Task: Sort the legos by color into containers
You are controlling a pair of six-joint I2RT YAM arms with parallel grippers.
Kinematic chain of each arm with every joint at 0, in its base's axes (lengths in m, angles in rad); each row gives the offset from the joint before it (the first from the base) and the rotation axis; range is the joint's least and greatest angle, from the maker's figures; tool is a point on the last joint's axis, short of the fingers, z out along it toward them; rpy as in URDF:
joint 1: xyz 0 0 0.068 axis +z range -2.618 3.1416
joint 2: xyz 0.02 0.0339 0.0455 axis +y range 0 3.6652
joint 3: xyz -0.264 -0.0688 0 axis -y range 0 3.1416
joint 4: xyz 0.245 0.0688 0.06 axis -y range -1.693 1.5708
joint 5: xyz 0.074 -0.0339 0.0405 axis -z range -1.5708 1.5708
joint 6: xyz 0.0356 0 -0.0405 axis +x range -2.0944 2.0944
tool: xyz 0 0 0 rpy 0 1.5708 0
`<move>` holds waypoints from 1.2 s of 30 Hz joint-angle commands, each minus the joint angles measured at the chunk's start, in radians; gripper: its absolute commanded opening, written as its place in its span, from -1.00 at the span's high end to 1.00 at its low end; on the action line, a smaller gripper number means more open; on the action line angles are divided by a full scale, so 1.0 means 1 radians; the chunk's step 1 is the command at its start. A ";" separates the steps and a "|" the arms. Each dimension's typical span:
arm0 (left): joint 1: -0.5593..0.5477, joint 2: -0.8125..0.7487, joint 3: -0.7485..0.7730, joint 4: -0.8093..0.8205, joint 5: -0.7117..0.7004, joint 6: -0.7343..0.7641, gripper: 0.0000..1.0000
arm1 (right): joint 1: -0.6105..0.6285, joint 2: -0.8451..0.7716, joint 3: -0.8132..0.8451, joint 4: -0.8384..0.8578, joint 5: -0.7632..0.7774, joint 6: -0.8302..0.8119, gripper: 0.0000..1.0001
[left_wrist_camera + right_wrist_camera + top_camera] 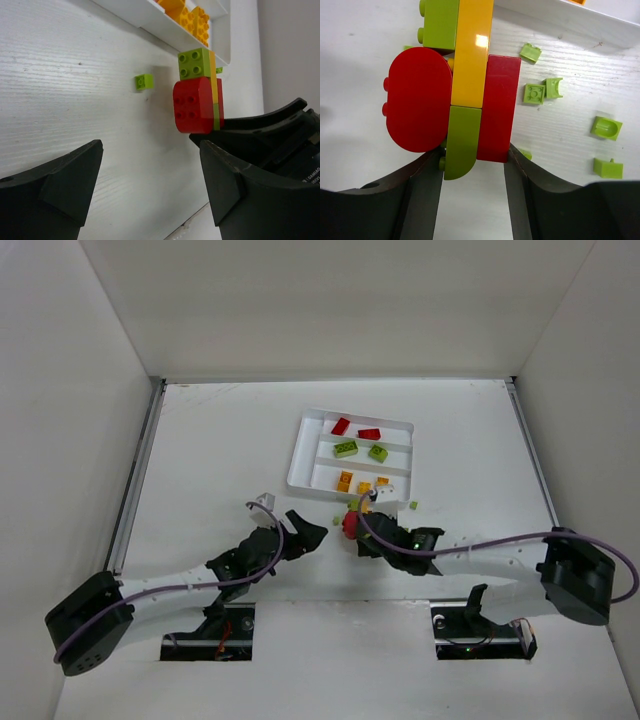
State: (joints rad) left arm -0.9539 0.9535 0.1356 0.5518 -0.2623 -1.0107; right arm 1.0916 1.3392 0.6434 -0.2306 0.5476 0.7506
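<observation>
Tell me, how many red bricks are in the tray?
2. Both lie in the far slot of the tray: one red brick at left, another just right of it.

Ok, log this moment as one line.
right gripper: shut on mixed-colour clump | left gripper: open, empty, facing clump | tray: red, green, orange bricks in separate slots | loose green bits: on table

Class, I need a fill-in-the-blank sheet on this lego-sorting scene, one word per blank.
1. The right gripper is shut on a clump whose rounded brick is ___.
2. The left gripper is ___ and empty.
3. The middle slot of the tray holds two ___ legos.
Missing words: red; open; green.
</observation>
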 commanded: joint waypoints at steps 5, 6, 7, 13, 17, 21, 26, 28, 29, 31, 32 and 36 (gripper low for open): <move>-0.029 -0.013 -0.008 0.177 0.023 -0.051 -0.57 | 0.035 -0.141 -0.025 0.042 -0.073 0.010 0.12; -0.038 -0.009 -0.008 0.198 0.021 -0.052 -0.57 | 0.038 -0.149 -0.025 0.051 -0.089 0.007 0.12; -0.045 -0.004 -0.010 0.217 0.015 -0.052 -0.57 | 0.038 -0.156 -0.025 0.062 -0.103 0.004 0.12; -0.072 0.031 -0.011 0.303 -0.006 -0.048 -0.57 | 0.044 -0.166 -0.008 0.093 -0.184 -0.008 0.12; -0.078 0.065 0.004 0.307 -0.011 -0.046 -0.57 | 0.063 -0.169 0.002 0.102 -0.196 -0.008 0.12; -0.085 0.106 0.028 0.313 -0.012 -0.034 -0.56 | 0.073 -0.155 0.016 0.109 -0.210 -0.008 0.12; -0.093 0.168 0.051 0.345 -0.012 -0.032 -0.52 | 0.095 -0.144 0.032 0.126 -0.212 -0.010 0.12; -0.096 0.194 0.059 0.364 -0.014 -0.032 -0.50 | 0.101 -0.135 0.038 0.131 -0.216 -0.010 0.12; -0.096 0.208 0.064 0.373 -0.014 -0.032 -0.49 | 0.103 -0.129 0.041 0.132 -0.218 -0.008 0.12; -0.096 0.232 0.067 0.393 -0.014 -0.037 -0.46 | 0.113 -0.118 0.047 0.142 -0.219 -0.007 0.12; -0.098 0.244 0.068 0.405 -0.015 -0.039 -0.43 | 0.116 -0.114 0.050 0.146 -0.221 -0.008 0.12; -0.104 0.280 0.068 0.445 -0.025 -0.051 -0.16 | 0.119 -0.103 0.053 0.154 -0.221 -0.007 0.12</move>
State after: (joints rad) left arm -1.0485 1.2209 0.1734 0.9016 -0.2657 -1.0569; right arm 1.1999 1.2350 0.6495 -0.1467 0.3275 0.7513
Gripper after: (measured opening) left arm 0.598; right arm 0.535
